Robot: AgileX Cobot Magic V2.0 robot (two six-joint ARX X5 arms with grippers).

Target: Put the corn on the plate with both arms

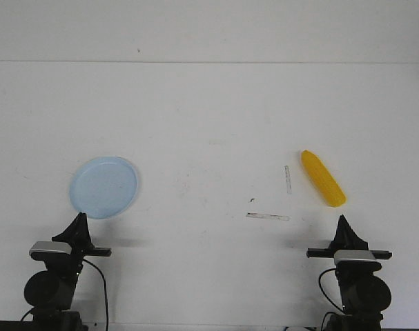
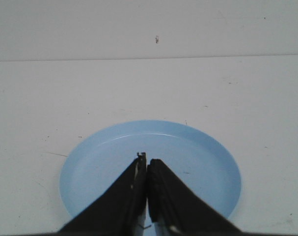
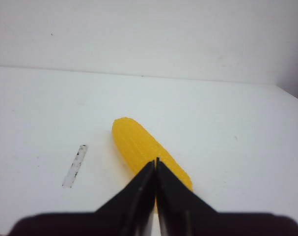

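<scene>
Apparently the task has not yet begun in earnest: the bright yellow, bumpy, tapered corn cob (image 1: 323, 178) lies on the white table (image 1: 209, 124) on the robot's right, well apart from the round, shallow, pale blue plastic plate (image 1: 103, 187) on its left, and nothing is on the plate. The black pointed right gripper (image 1: 343, 222) sits just short of the cob's near end with its jaws together, holding nothing; the black pointed left gripper (image 1: 80, 219) rests at the plate's near rim, jaws likewise together and empty. The next move, as I judge it, calls for the right jaws to part and come down across the cob, which lies at a slant to them. Two thin pale strips (image 1: 268, 216) lie on the table near the cob, between it and the plate; they look flat and unlikely to obstruct.
</scene>
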